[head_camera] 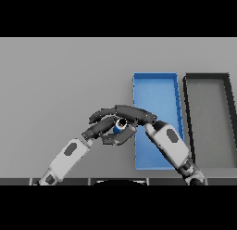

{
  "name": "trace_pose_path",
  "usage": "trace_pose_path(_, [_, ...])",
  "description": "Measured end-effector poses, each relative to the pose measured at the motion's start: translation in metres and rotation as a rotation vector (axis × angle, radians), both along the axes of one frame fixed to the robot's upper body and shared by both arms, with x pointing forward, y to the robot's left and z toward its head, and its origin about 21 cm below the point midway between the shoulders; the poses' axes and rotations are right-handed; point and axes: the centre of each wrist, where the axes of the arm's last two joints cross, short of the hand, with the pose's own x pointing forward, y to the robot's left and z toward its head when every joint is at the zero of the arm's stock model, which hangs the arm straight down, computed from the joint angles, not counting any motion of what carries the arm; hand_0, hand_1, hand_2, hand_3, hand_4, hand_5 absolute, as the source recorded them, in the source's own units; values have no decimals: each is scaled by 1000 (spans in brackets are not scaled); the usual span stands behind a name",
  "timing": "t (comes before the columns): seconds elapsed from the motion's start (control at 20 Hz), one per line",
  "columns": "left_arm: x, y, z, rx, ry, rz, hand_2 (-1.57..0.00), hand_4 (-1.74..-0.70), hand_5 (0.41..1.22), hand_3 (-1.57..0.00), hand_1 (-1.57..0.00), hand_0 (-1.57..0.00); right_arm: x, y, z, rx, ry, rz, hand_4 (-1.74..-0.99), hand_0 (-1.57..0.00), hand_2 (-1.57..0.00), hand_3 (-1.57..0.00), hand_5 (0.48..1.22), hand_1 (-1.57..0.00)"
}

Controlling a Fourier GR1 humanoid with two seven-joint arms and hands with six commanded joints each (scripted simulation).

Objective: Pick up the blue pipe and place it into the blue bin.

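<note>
Pipe (119,125) between curled robot hands

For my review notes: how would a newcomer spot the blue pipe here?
Start at the blue bin on the grey table, left of the black bin. At its left edge the right hand curls over the left hand. The blue pipe is the small blue piece between their dark fingers.

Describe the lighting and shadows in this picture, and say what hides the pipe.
Head view: flat, even light, no glare on the table; no clear shadows under the blue bin; right hand and left hand cover all but a bit of the pipe.
</note>
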Motion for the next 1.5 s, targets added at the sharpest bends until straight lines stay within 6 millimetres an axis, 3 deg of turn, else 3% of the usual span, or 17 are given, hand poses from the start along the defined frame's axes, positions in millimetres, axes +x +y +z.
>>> trace_pose_path(0.05, [-1,2,-1,-18,-21,13,-845,-1637,1221,-656,-867,-895,1,2,2,10,-2,24,-1503,-872,-886,-701,573,-886])
trace_pose_path(0.1, [-2,0,0,-28,-26,15,-990,-1658,1192,-623,-1008,-1030,-1,1,0,23,8,41,-1541,-1012,-1023,-828,604,-1023])
trace_pose_path(0.2, [-5,-4,0,-115,13,13,-1199,-1688,1203,-525,-1211,-1225,-3,8,0,33,53,55,-1492,-1213,-1220,-1096,706,-1220])
trace_pose_path(0.35, [-6,-3,-2,-156,61,16,-1381,-1714,1212,-550,-1386,-1394,-1,9,-5,88,60,37,-1458,-1388,-1391,-1328,957,-1391])
trace_pose_path(0.45, [-6,-2,-3,-164,41,5,-1449,-1724,1215,-591,-1453,-1458,-6,9,-4,80,18,34,-1459,-1454,-1456,-1415,1052,-1456])
trace_pose_path(0.55, [-3,-2,-1,-135,25,6,-1493,-1730,1217,-527,-1453,-1498,-8,5,-5,87,-21,42,-1469,-1496,-1497,-1471,1113,-1497])
trace_pose_path(0.65, [-1,-2,-1,-116,21,9,-1521,-1734,1219,-505,-1356,-1499,-8,4,-8,98,1,29,-1473,-1523,-1524,-1507,1152,-1524])
trace_pose_path(0.7, [1,-1,-1,-115,13,-3,-1350,-1637,1219,-531,-1220,-1426,-8,6,-9,106,19,41,-1474,-1533,-1533,-1520,1166,-1533])
trace_pose_path(0.75, [1,-1,-3,-119,5,-12,-1242,-1544,1219,-518,-1190,-1407,-7,8,-7,99,33,42,-1477,-1540,-1541,-1530,1177,-1541])
trace_pose_path(0.85, [1,-1,-2,-102,-12,-36,-819,-1343,1220,-332,-802,-979,-11,3,-5,104,21,46,-1480,-1551,-1552,-1545,1193,-1552])
trace_pose_path(1.0, [5,4,1,-42,-15,-81,-419,-1110,1184,-170,-410,-501,-12,6,-4,101,21,36,-1482,-1561,-1561,-1558,1206,-1561])
trace_pose_path(1.25, [5,7,-3,-12,-58,-54,-137,-880,842,-55,-134,-163,-15,11,-2,90,21,33,-1484,-1568,-1568,-1567,1216,-1568])
trace_pose_path(1.5, [5,6,-6,13,-36,-9,-44,-830,659,-17,-43,-53,-13,7,-3,123,7,16,-1485,-1570,-1570,-1570,1219,-1570])
